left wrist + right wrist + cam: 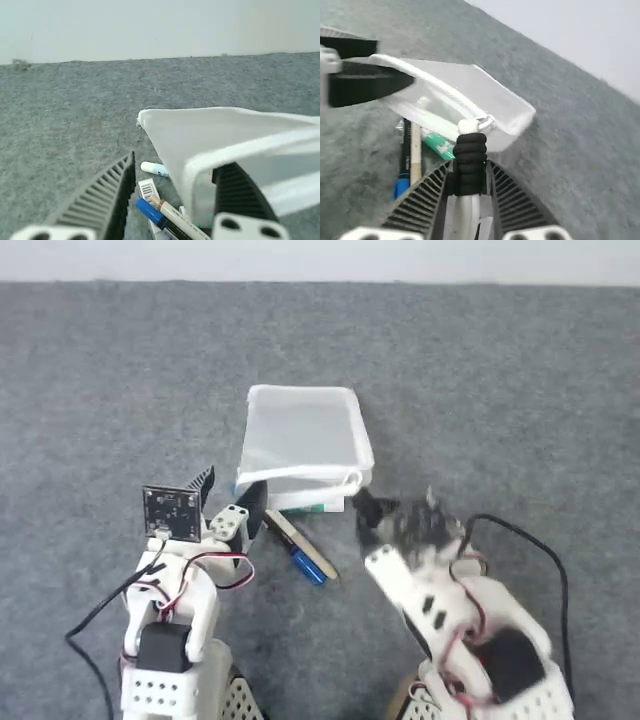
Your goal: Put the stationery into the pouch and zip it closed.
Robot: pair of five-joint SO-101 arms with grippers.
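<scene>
The translucent white pouch (302, 435) is mid-table, its mouth raised and open toward the arms. Several stationery items lie outside that mouth: a blue-capped pen (309, 566), a beige pen (287, 528) and a green-and-white piece (318, 507). In the left wrist view the blue-capped pen (150, 212) lies next to a small white stick (154, 169). My left gripper (228, 492) stands open at the pouch's near left corner, one finger (239, 195) against the rim. My right gripper (470, 167) is shut on the black zipper pull cord (469, 152) at the pouch's near right corner.
Grey carpet (500, 390) covers the whole table, with open room on both sides of the pouch and behind it. A pale wall (150, 25) rises at the far edge. Black cables (545, 560) trail from the arm bases.
</scene>
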